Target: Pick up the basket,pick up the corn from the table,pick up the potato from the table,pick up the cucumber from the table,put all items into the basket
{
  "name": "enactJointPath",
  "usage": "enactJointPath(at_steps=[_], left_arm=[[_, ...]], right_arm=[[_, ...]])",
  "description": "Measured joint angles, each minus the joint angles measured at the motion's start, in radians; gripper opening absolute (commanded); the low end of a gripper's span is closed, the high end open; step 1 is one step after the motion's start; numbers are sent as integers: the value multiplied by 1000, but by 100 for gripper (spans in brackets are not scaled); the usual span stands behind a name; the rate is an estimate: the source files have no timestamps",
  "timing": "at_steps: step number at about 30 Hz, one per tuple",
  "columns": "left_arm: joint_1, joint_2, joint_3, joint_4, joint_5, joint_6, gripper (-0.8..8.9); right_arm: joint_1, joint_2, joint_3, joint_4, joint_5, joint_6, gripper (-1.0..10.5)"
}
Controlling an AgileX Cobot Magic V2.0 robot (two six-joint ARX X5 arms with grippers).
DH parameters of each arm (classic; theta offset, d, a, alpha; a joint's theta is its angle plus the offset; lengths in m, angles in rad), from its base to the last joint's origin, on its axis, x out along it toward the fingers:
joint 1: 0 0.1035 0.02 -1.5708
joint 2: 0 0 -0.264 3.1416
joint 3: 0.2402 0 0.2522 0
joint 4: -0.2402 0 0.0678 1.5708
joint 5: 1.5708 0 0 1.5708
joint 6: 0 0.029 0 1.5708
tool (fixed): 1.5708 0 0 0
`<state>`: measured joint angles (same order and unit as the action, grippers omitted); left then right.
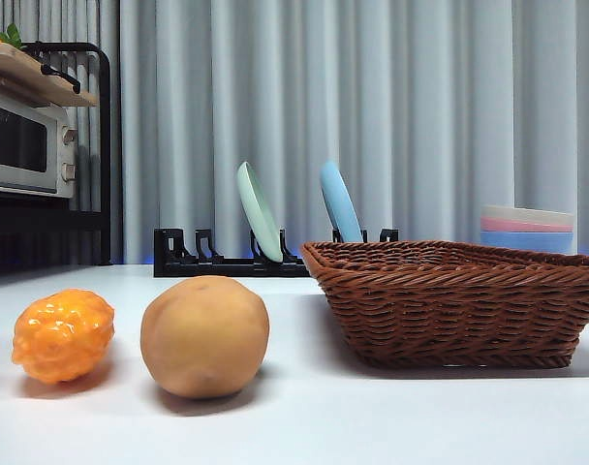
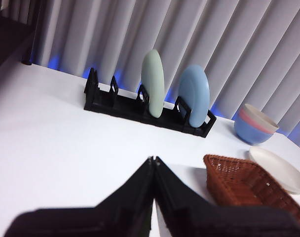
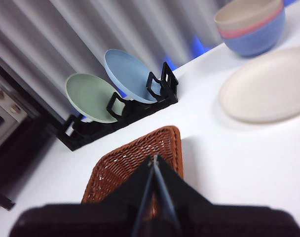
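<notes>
Nearest my front camera sits the potato (image 1: 204,336), at about seven o'clock in that view, resting on the white table (image 1: 391,417). Just beside it, toward eight o'clock, is the corn (image 1: 63,334), apart from the potato with a sliver of table between them. Both lie loose and unobstructed, which I judge leaves room for a grasp from above.

Over at four o'clock stands the basket (image 1: 459,300), upright on the table, mouth open, nothing visible inside from this low angle. I see no cucumber in any view.

Neither arm shows in the front view. My left gripper (image 2: 153,160) has its jaws pressed together, holding nothing, hovering above bare table with the basket's corner off to one side. My right gripper (image 3: 153,159) is likewise closed and empty, poised above the basket's near rim; I take that as the arm best placed to lift the basket first.

Behind everything, a black rack (image 1: 227,260) holds a green plate (image 1: 259,211) and a blue plate (image 1: 340,202) on edge.
</notes>
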<state>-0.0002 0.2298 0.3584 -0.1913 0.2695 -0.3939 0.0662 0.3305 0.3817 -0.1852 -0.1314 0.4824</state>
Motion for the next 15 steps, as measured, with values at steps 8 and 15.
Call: enactJointPath(at_steps=[8,15], left_arm=[[0,295,208,-60,121,70,-5],[0,589,308,-174,306,124,-3]], right_arm=[[0,326,273,-141,-53,-187,-7],[0,588,478,-377,-183,-346,3]])
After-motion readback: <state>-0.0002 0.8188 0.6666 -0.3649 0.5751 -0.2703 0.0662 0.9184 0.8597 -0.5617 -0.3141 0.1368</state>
